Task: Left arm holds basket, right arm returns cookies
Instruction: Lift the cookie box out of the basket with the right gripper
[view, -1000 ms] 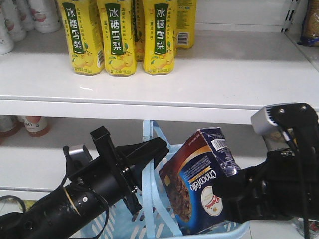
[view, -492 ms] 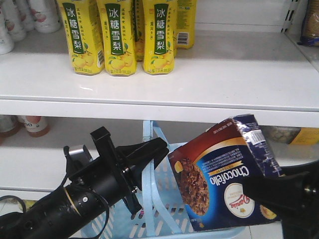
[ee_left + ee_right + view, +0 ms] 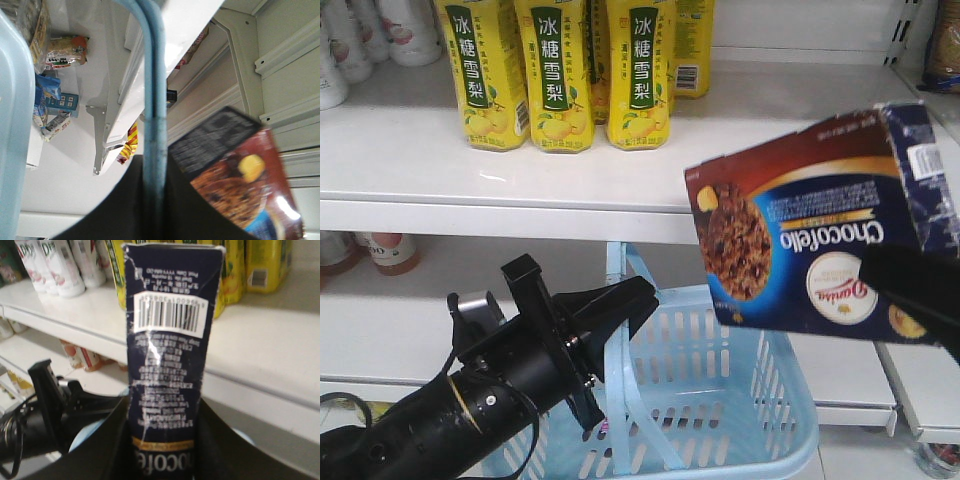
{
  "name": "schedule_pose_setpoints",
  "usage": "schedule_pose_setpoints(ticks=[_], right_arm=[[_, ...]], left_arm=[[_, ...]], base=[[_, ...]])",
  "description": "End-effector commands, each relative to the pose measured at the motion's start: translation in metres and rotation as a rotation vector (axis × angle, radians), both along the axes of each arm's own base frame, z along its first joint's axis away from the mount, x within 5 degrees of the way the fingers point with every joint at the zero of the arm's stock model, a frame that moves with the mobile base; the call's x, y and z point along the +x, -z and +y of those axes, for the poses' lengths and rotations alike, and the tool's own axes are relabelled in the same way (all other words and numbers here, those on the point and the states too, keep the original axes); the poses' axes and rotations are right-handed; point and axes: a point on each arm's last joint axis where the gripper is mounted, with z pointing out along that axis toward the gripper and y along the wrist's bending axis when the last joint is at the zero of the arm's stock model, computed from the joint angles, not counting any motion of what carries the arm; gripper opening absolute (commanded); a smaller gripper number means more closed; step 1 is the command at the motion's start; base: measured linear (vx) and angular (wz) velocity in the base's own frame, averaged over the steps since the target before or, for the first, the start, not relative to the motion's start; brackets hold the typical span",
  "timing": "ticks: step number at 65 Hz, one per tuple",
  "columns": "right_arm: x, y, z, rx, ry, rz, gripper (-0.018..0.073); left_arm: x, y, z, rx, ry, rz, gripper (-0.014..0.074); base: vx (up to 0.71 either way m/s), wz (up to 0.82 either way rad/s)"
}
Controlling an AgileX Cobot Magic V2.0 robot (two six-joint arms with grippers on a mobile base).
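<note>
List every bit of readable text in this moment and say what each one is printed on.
"Chocofello": cookie box, printed upside down, held in the right claw.
"Dorina"-like word: round white badge on that box, too unclear to be sure.
"冰糖雪梨": yellow drink cartons on the shelf.
Barcode digits and fine print: box end, too blurred to read.
White bottles: lettering too blurred to read.

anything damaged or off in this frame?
The cookie box looks undamaged: lines of white print run down its dark narrow side below the barcode. It hangs tilted in the right tool, above the basket, print upside down. The drink cartons stand upright on the shelf.
</note>
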Motion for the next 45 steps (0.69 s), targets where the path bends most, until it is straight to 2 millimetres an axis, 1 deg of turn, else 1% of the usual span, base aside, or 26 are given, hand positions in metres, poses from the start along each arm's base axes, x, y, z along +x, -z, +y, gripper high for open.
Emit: schedule_pose_setpoints(ticks=[1,14,30,36,45], right_arm=[[0.002,-0.029,-0.003,0.094,0.026,-0.236,-0.0006],[0.005,-0.037,-0.002,0.065,0.04,-0.381,-0.0006],[0.022,-0.035,0.008,0.055,0.05,-0.395,-0.0005],[0.033,-0.034,0.004,0.05,0.115,-0.389,-0.0005],[0.049,-0.034,-0.012,0.034,0.251,-0.409,-0.0005]], left_arm=[[-0.005,-0.046,0.005,-0.277,-0.004,-0.243,-0.0003],[-0.005,-0.046,0.005,-0.277,-0.004,-0.243,-0.0003],[-0.005,-0.046,0.005,-0.277,-0.004,-0.243,-0.0003],[-0.005,-0.046,0.005,-0.277,-0.004,-0.243,-0.0003],[-0.005,-0.046,0.005,-0.277,-0.004,-0.243,-0.0003]], base=[[0.0,0.0],[0.0,0.0],[0.0,0.0],[0.0,0.0],[0.0,0.0]])
